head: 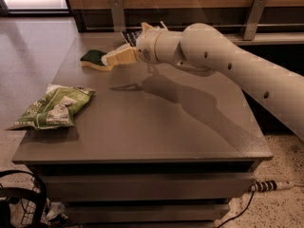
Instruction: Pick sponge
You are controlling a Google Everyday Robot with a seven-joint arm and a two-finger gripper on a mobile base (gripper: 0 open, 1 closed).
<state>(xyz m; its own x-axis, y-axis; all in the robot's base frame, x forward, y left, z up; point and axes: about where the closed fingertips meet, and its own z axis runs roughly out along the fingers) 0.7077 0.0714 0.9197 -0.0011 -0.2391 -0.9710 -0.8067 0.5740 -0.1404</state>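
Note:
The sponge (92,58), dark green on top over pale yellow foam, lies flat at the far left of the grey table (156,127). My gripper (113,58), with pale yellow pads, reaches in from the right on a long white arm. It sits just right of the sponge, above its right end and overlapping it in view. Part of the sponge's right end is hidden behind the pads.
A green-and-white crinkled snack bag (53,107) lies at the table's left front. A dark packet (131,35) lies at the far edge behind the gripper's wrist. A wooden wall with metal brackets runs along the back. Cables lie on the floor below.

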